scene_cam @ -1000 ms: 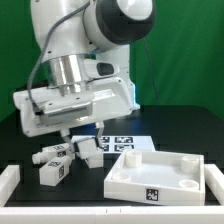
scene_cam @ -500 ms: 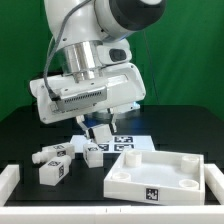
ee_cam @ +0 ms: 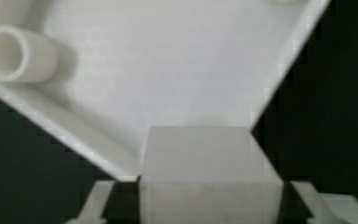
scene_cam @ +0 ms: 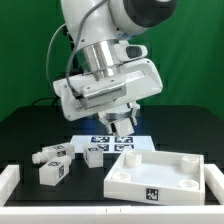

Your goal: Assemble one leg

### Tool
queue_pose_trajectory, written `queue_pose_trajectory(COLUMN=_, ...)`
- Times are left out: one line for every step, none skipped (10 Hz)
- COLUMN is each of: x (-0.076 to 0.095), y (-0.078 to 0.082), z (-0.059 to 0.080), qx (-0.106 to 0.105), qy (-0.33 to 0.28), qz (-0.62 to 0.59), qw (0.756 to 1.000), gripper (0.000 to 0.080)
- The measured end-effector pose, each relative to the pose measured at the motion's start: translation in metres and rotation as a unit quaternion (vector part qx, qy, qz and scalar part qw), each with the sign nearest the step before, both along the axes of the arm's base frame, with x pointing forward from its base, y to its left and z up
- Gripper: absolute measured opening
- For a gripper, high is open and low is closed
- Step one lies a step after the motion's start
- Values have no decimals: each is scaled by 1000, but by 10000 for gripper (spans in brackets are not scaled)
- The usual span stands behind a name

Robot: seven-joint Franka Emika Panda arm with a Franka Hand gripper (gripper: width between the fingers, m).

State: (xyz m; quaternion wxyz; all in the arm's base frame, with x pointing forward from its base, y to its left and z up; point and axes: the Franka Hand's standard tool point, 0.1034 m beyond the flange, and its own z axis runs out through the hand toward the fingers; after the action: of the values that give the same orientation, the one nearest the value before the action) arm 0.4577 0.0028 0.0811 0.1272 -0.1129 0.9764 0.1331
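My gripper point(scene_cam: 121, 124) is shut on a leg point(ee_cam: 204, 168), a small white block that fills the gap between the fingers point(ee_cam: 98, 200). It hangs above the marker board point(scene_cam: 108, 141), just behind the large white tray-like piece point(scene_cam: 160, 176). In the wrist view that piece point(ee_cam: 176, 70) lies beyond the held leg, with a round socket point(ee_cam: 16, 55) in its corner. Three more legs lie on the black table at the exterior view's left: one point(scene_cam: 48, 171), another point(scene_cam: 57, 153) and a third point(scene_cam: 95, 152).
White border rails stand at the table's front corners, one at the exterior view's left point(scene_cam: 8, 180) and one at its right point(scene_cam: 216, 186). A green wall closes off the back.
The arm has moved toward the exterior view's right, from over the group of legs to above the marker board. One leg has stayed in the gripper.
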Motion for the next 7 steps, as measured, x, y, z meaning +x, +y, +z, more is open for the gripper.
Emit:
queue_pose_trajectory(x=0, y=12, z=0, qx=11, qy=10, qz=-4, qw=1000, gripper=285)
queue_pose_trajectory(x=0, y=17, z=-2, qx=13, qy=14, qz=17, qw=1000, gripper=285)
queue_pose_trajectory(x=0, y=13, z=-2, qx=9, qy=10, qz=23, qw=1000, gripper=285)
queue_pose_trajectory(x=0, y=13, z=-2, qx=9, qy=10, qz=23, qw=1000, gripper=285)
queue_pose_trajectory(x=0, y=13, z=-2, qx=9, qy=10, qz=23, qw=1000, gripper=285)
queue_pose_trajectory(x=-1, y=14, z=-3, qx=9, qy=11, qz=24, qw=1000, gripper=285)
queue_pose_trajectory(x=-12, y=23, z=-8, qx=21, qy=18, qz=0, qw=1000, gripper=285)
